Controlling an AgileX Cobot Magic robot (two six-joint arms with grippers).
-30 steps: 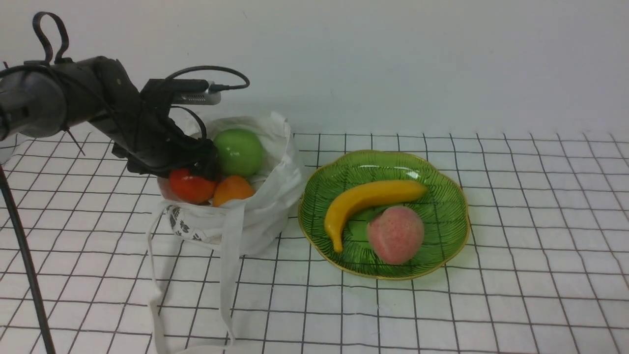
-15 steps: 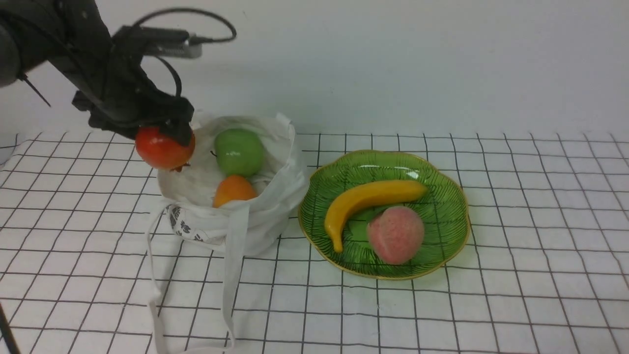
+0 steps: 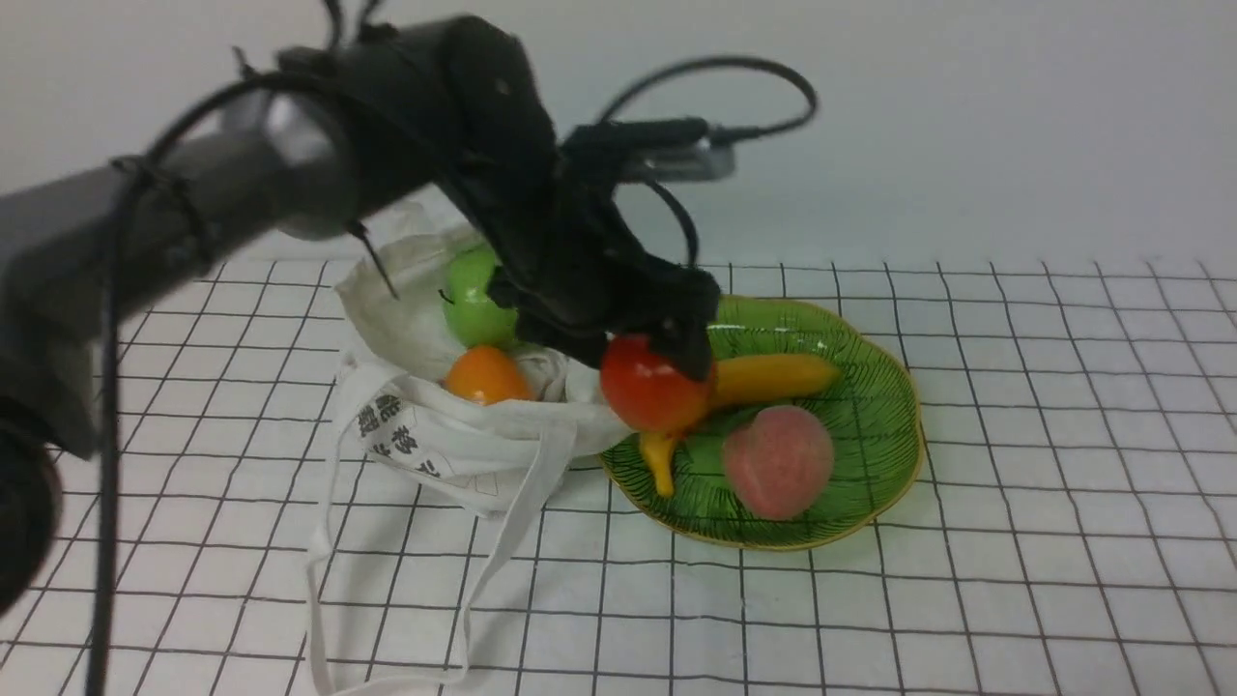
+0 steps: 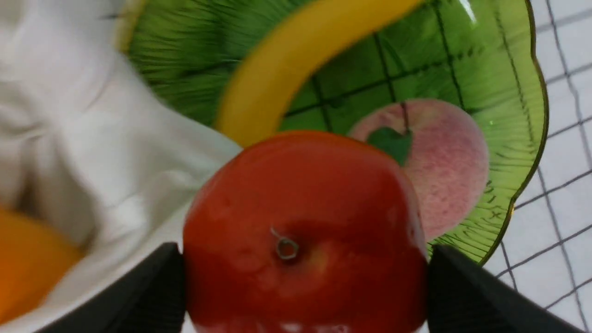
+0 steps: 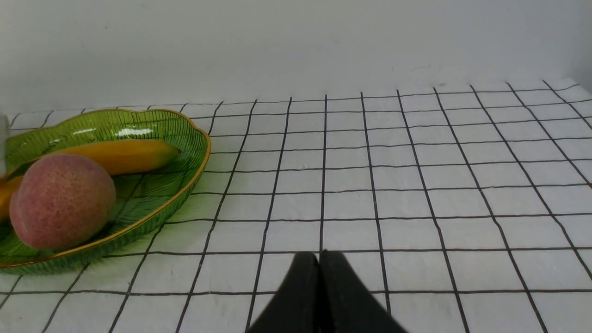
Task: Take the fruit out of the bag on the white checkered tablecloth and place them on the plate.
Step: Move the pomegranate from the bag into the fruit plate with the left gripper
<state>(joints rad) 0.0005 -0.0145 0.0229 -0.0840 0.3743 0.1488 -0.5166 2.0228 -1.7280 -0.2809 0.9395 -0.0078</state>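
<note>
My left gripper (image 3: 667, 362) is shut on the red-orange fruit (image 3: 652, 391) and holds it in the air over the near-left rim of the green plate (image 3: 870, 338). In the left wrist view the fruit (image 4: 300, 231) sits between both black fingers (image 4: 462, 291). The green apple (image 3: 469, 300) and the smaller orange fruit (image 3: 486, 377) lie in the white bag (image 3: 454, 440), left of the plate on the white checkered tablecloth (image 3: 1063, 483). My right gripper (image 5: 319, 259) is shut and empty, over the cloth right of the plate (image 5: 185, 185); it is out of the front view.
A yellow banana (image 3: 773, 377) and a fuzzy pink peach (image 3: 778, 459) lie on the plate. The bag's long straps (image 3: 483, 599) trail toward the cloth's front edge. A white wall stands behind the table.
My left arm has lifted the red-orange fruit out of the bag and carried it right, from over the bag's left rim to over the plate's left edge. The bag has shifted and slumped.
</note>
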